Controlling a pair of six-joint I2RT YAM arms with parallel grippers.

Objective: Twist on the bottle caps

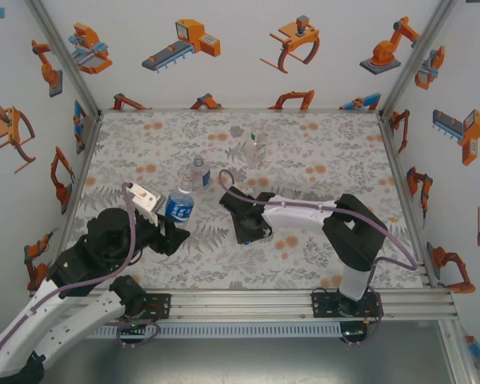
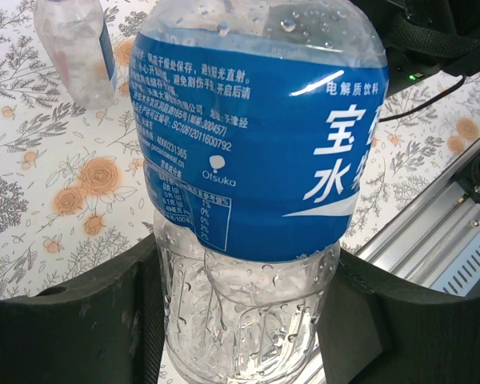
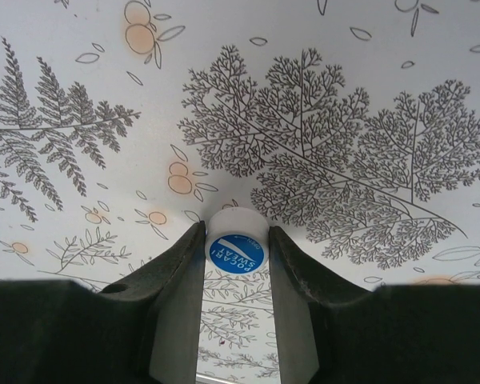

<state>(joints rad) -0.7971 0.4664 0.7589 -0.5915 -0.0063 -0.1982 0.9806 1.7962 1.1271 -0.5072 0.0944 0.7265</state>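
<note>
- Nearest the bases, the left tool (image 2: 240,328) is clamped on the squat bottle (image 2: 252,160). Its fingers (image 2: 88,320) press the clear ribbed part below the blue label. My judgement is that this grip braces the bottle so it cannot spin while a cap is turned onto it.
- At about 3 o'clock from that bottle in the top view, the right tool (image 3: 236,232) points down at the table (image 1: 328,160). It is closed on the blue-topped cap (image 3: 236,254), with one finger against each side. Held by its rim, the cap probably keeps its underside free to meet a bottle neck.
- The slim bottle (image 1: 198,172) stands just beyond the squat one, at about 1 o'clock from it. It is apart from both tools and looks to be waiting its turn.
- The green-label bottle (image 1: 256,146) stands farthest back, at roughly 12 o'clock from the right tool and well apart from everything else.
- The right wrist view gives the cap's printed top and the finger contact.
- The left wrist view gives the grip height on the bottle and the droplets inside it.
- The top view gives the layout instead: the held cap and held bottle are near each other but apart.
</note>
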